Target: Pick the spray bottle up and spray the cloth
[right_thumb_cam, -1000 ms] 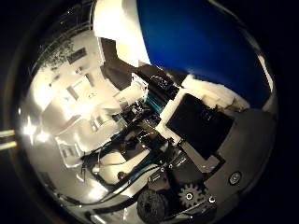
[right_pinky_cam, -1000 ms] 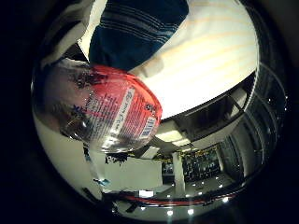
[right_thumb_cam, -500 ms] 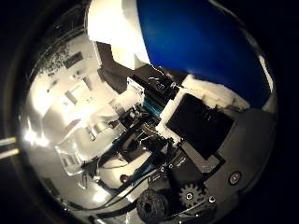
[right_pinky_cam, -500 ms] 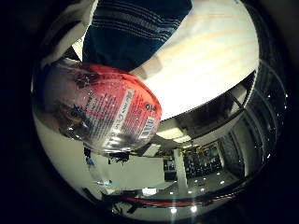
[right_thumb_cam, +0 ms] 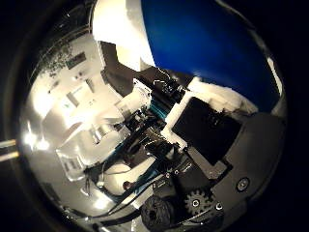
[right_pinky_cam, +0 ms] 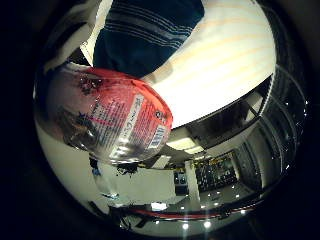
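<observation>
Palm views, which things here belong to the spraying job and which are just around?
Job:
spray bottle, red-labelled, close against the palm
cloth, dark blue with pale stripes, lying on the pale table
hand

Just around:
shelving in the room behind
ceiling lights

Spray bottle (right_pinky_cam: 105,120) close against the palm, filling much of the little finger side view, held up off the counter (right_pinky_cam: 225,65). Cloth (right_pinky_cam: 147,35) lying on the counter beyond the bottle, its near edge partly hidden behind the bottle's body. Counter edge running past the cloth, with the room's floor and shelves well apart behind it. In the thumb side view, the hand (right_thumb_cam: 203,140) right beside the bottle's top (right_thumb_cam: 207,43), its parts pressed up against it; robot arm behind the hand.
</observation>
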You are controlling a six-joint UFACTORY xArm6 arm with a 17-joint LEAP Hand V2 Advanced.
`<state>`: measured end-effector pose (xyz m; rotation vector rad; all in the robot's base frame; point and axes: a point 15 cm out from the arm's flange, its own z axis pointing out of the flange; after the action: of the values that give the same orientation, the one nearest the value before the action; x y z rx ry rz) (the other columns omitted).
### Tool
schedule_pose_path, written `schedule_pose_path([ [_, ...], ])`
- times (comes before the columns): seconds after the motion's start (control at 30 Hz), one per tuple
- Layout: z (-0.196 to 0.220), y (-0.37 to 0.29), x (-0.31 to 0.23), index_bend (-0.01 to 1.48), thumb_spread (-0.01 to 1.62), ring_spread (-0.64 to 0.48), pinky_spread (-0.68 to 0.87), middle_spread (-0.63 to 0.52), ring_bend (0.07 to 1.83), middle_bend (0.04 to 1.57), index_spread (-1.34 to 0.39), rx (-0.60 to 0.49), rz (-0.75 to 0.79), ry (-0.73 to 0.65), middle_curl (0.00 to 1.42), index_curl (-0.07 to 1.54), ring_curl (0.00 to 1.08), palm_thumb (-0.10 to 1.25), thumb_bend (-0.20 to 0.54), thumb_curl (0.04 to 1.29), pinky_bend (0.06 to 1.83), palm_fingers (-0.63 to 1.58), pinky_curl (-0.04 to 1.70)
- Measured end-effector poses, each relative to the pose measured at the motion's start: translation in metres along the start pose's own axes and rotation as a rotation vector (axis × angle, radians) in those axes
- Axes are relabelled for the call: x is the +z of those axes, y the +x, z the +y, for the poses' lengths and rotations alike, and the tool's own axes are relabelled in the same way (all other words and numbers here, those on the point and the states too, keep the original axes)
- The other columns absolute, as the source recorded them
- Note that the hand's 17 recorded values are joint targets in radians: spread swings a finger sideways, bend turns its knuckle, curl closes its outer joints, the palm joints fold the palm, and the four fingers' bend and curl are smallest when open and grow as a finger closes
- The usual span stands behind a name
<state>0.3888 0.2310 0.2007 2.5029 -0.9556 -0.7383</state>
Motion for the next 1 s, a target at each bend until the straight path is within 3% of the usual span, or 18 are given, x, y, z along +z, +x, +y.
schedule_pose_path([
  [0.17,-0.001,-0.027,-0.017,1.18,0.82,-0.15,-0.14,-0.07,1.48,1.36,-0.2,-0.047,-0.032,0.06,0.56,0.71,0.58,1.03,-0.017,0.83,0.96,1.2,1.46],
  [0.37,-0.01,-0.065,-0.047,1.18,0.82,-0.15,-0.14,-0.07,1.48,1.36,-0.2,-0.177,-0.113,0.207,0.56,0.71,0.58,1.03,-0.017,0.83,0.96,1.2,1.46],
  [0.77,-0.049,-0.139,-0.091,1.16,0.78,-0.15,-0.14,-0.07,1.48,1.36,-0.19,-0.363,-0.534,0.454,0.56,0.71,0.58,1.02,-0.02,0.84,0.97,1.2,1.46],
  [1.0,-0.08,-0.167,-0.1,1.17,0.76,-0.15,-0.14,-0.06,1.48,1.36,-0.19,-0.454,-0.632,0.56,0.57,0.72,0.58,1.02,-0.019,0.84,0.97,1.2,1.46],
])
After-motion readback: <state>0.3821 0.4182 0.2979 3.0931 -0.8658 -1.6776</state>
